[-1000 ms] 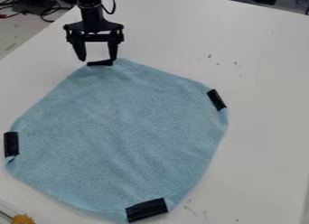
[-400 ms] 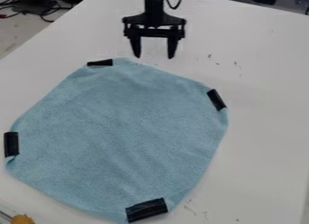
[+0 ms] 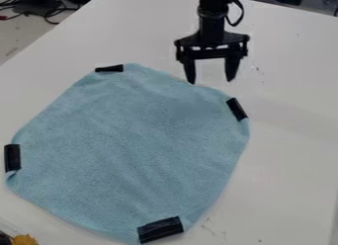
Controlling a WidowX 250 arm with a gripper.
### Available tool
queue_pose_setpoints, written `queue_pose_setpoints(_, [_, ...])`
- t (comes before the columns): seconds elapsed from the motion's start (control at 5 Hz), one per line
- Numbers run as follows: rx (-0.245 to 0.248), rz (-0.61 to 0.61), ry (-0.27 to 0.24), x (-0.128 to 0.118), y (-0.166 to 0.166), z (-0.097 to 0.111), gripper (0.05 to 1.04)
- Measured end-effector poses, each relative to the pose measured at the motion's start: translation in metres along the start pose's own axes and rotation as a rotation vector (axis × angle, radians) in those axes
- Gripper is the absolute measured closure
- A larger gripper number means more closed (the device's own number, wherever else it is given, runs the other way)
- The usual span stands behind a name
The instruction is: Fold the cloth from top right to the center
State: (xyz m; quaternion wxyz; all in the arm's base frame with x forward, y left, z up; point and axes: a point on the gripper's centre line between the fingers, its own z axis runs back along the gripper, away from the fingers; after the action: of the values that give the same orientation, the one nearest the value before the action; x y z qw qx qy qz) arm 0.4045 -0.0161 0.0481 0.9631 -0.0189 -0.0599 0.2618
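since the earlier frames the gripper (image 3: 211, 81) has travelled from beside the far strip across toward the right of the view, and has come lower, nearer the right-hand strip; the cloth (image 3: 132, 145) lies as it did. none of the fold is made: the cloth is spread flat over the left and middle of the tabletop (image 3: 294, 165), its near end toward the bottom of the view, and the top right corner is on the outer outline. the gripper hangs by the cloth's upper right edge with its two fingers well parted and nothing between them. what is left, i judge, is the whole job: reach the right-hand strip (image 3: 237, 109), close on that corner, lift it, carry it in to the middle and let go. the cloth is pale blue, with a fine, short nap like a towel, soft ripples toward its lower right and a rounded, roughly four-sided outline with blunted corners. each corner bears a flat, dark, oblong strip, smooth like tape: the right-hand one, the far strip (image 3: 109, 68), the left strip (image 3: 12, 158) and the near strip (image 3: 160, 230), which is creased. the tabletop is smooth and pale, with small dark scuffs.
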Motion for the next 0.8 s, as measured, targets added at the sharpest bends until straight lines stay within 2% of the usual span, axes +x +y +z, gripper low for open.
queue_pose_setpoints(0.2, [0.002, 0.016, 0.029, -0.005, -0.017, -0.018, 0.083])
queue_pose_setpoints(0.4, [-0.004, 0.028, 0.060, -0.012, -0.036, -0.027, 0.083])
queue_pose_setpoints(0.6, [-0.017, 0.053, 0.075, -0.015, -0.041, -0.034, 0.083])
queue_pose_setpoints(0.8, [-0.006, 0.048, 0.064, -0.015, -0.049, -0.026, 0.083])
